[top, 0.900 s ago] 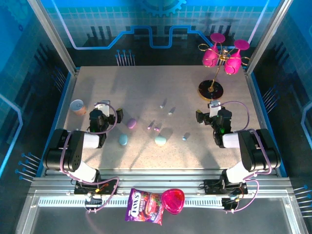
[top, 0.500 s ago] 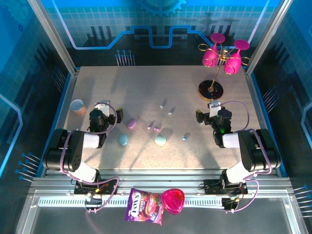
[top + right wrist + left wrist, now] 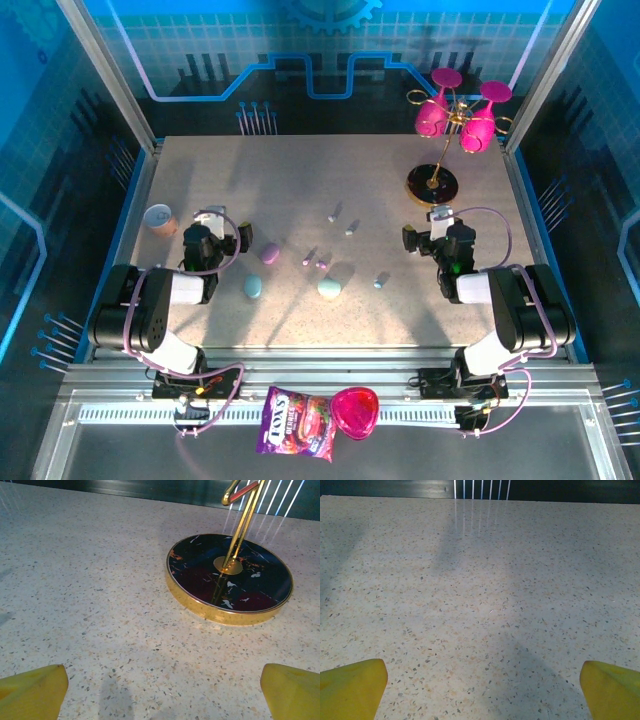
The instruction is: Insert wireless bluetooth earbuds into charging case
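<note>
Nothing has moved since a moment ago: both arms sit where they were, and every small thing lies in the same spot on the speckled pale stone table (image 3: 400, 320). The tiny stemmed plastic earbuds (image 3: 352, 229) lie loose in the middle of the table, between the two arms, with a purple earbud (image 3: 323, 265) nearer and a light blue earbud (image 3: 380, 281) off to the right. Near them rest three smooth pebble-shaped cases: a purple case (image 3: 270, 253), a light blue case (image 3: 253, 287) and a mint green case (image 3: 329, 289). They look shut from up here, but it is hard to be sure. Each earbud looks very light, hard and slippery, so it could skip away or roll if poked. I think the best hold is a soft pinch across its sides, low on the table. The left gripper (image 3: 482, 690) has its yellow fingertips spread wide over bare table and holds nothing. The right gripper (image 3: 162, 690) is spread wide too, empty, facing the round dark gold-rimmed stand base (image 3: 229, 577)
</note>
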Robot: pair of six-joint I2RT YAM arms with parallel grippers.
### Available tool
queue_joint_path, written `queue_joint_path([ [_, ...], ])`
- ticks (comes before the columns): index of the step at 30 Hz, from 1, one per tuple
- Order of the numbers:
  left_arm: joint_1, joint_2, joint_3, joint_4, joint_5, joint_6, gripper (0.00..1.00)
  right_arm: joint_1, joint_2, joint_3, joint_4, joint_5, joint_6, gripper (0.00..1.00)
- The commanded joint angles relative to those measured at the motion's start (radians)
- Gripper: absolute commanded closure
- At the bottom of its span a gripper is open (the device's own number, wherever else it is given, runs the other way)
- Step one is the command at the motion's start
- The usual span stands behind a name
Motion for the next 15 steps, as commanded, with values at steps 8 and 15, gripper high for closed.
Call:
queue_joint_path([
  [8, -0.108, -0.316, -0.005, -0.186, -0.144, 0.059, 0.01, 0.033, -0.324, 0.065, -0.3, 0.061, 0.014, 0.0],
  [15, -0.284, -0.425, 0.096, -0.399, -0.134, 0.099, 0.01, 0.157, -0.438, 0.195, -0.635, 0.017, 0.032, 0.0],
])
